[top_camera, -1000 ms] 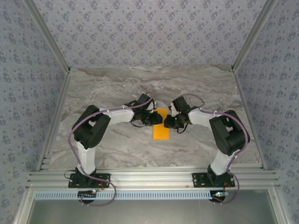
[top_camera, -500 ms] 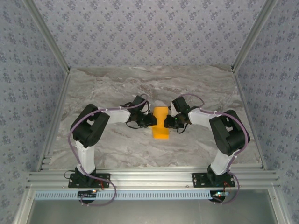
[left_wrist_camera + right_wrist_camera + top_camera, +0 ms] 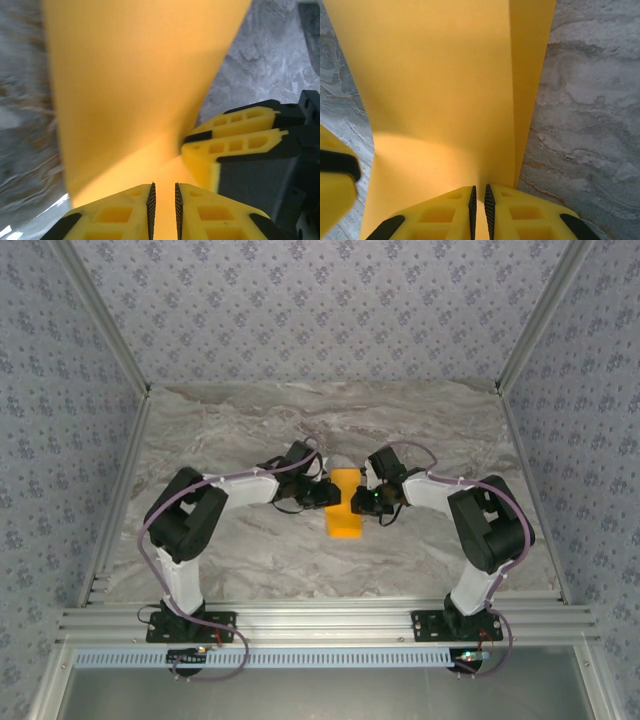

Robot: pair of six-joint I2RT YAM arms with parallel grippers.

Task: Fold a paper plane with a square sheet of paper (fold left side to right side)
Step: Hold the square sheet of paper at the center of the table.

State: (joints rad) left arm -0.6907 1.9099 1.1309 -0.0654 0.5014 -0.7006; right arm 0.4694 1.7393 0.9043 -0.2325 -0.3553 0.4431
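The square sheet of paper lies mid-table as a narrow, folded bright-orange strip, its long side running away from the arm bases. My left gripper is at its left edge and my right gripper at its right edge, facing each other. In the left wrist view the left gripper has its tips just above the paper, jaws a narrow slit apart and nothing pinched; the right fingers touch the sheet's far edge. The right gripper sits on the paper, beside a fold edge.
The marble tabletop is bordered by aluminium rails, with patterned walls on three sides. Both arms reach in from their bases at the near edge, and their elbows bulge outward to the left and right.
The left gripper moved only a little, staying at the strip's left edge. The strip now lies straighter. The right gripper has hardly moved.
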